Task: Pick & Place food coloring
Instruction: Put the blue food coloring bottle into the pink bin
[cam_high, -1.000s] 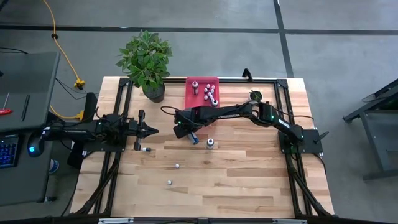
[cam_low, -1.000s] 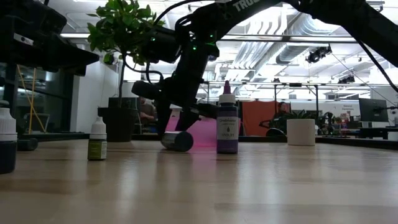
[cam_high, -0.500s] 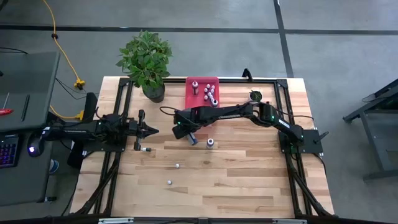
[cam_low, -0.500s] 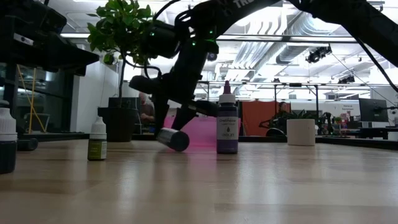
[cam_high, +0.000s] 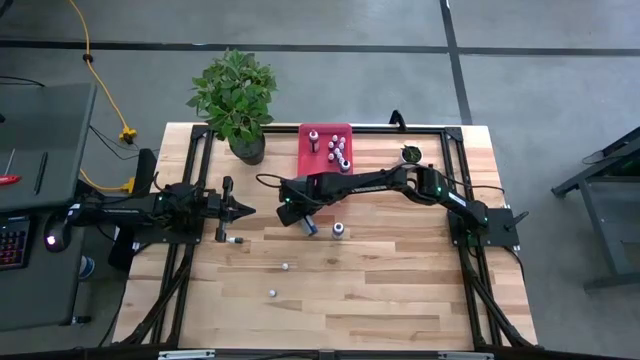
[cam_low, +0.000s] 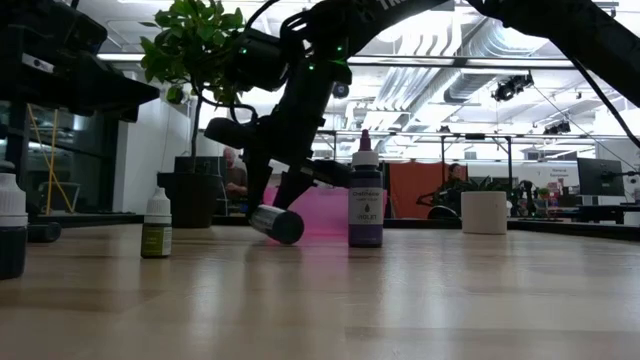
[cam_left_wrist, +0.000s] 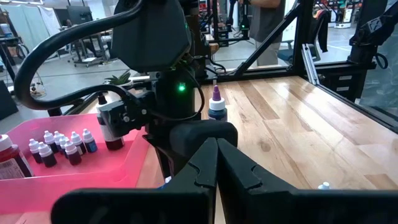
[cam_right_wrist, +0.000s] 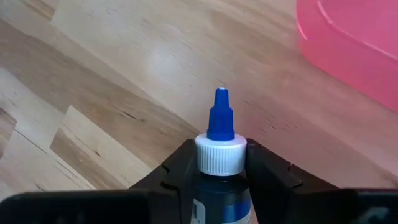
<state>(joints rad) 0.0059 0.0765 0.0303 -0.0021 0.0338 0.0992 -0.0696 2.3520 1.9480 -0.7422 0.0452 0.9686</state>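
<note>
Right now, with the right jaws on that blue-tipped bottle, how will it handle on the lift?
The blue-tipped bottle is pinched near its ribbed white cap, so slipping seems unlikely. It hangs tilted with its base near the table in the low view, so it may swing or pivot. It looks round and small: probably light, and apt to roll if dropped.

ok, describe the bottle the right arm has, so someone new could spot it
Start at the pink tray at the table's far edge, beside the potted plant. Just in front of it, the right gripper is closed on a bottle held tilted, its base low over the wood. Unlike the purple bottle standing free next to it, this one has a blue nozzle on a white ribbed cap and sits between the fingers.
</note>
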